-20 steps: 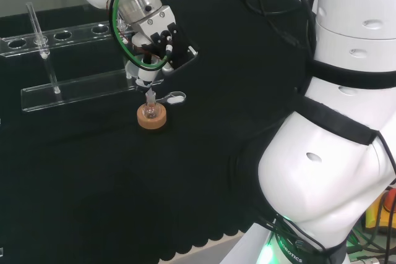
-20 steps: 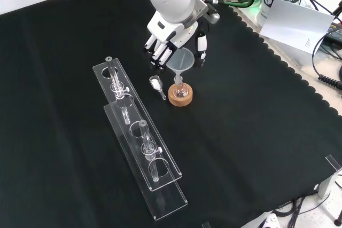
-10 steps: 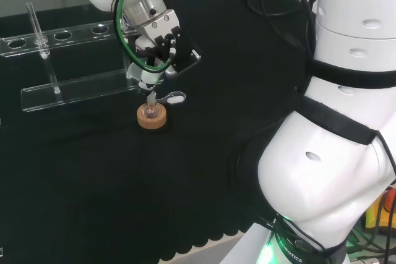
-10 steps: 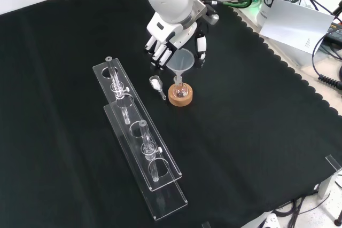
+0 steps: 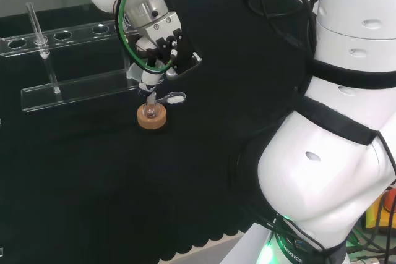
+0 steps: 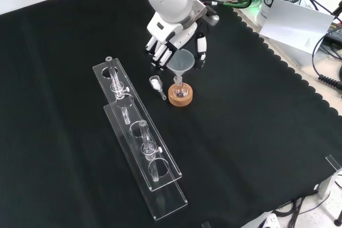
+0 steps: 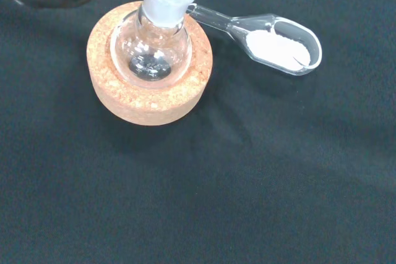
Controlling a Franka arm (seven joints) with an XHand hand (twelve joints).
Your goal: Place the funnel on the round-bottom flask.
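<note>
Clear funnel [image 6: 182, 62] stands upright (stem in) round-bottom flask [image 7: 150, 51] neck.

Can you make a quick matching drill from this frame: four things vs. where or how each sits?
Things:
1. funnel
2. flask
3. scoop
4. hand

States:
A. lies on the cloth beside the cork ring, white powder in its bowl
B. sits in the cork ring
C. above the flask, fingers around the funnel's cone
D. stem down in the flask's neck

Pairs: 1-D, 2-B, 3-A, 4-C
</note>
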